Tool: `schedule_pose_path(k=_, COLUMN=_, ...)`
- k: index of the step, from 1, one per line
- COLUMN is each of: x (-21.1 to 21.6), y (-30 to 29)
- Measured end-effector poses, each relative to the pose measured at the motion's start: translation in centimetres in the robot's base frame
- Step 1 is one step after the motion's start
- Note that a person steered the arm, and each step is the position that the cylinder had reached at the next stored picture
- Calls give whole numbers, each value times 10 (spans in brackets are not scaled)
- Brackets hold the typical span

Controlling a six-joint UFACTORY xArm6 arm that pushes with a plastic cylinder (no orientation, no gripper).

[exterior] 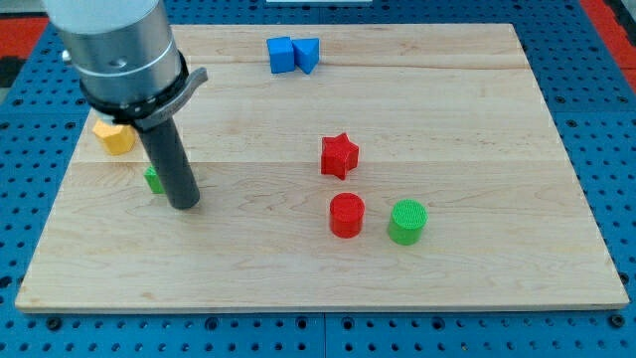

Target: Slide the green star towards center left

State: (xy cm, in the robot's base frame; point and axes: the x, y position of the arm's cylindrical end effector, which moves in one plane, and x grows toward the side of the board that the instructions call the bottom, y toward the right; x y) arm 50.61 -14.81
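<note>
One green block (152, 180) — presumably the green star, its shape mostly hidden — sits at the view's left, touching the rod's left side. My tip (185, 204) rests just right of it; no gripper exists to open or close. Risk: a further leftward push could drive the star into the yellow block (115, 137) or toward the wooden board's (477, 268) edge.

Layout on the bench (477, 278): my tip (185, 204) at 4 o'clock of green block (152, 180); yellow block (114, 137) at 11; red star (339, 155) at 12 of red cylinder (347, 215), green cylinder (406, 221) at its 3; blue blocks (293, 54) at the view's top.
</note>
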Motion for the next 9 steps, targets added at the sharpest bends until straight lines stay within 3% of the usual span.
schedule_pose_path(k=2, x=-37, y=4)
schedule_pose_path(k=3, x=-2, y=29)
schedule_pose_path(k=6, x=-19, y=-12)
schedule_pose_path(k=7, x=2, y=-13)
schedule_pose_path(k=8, x=-3, y=-64)
schedule_pose_path(k=9, x=-26, y=-49)
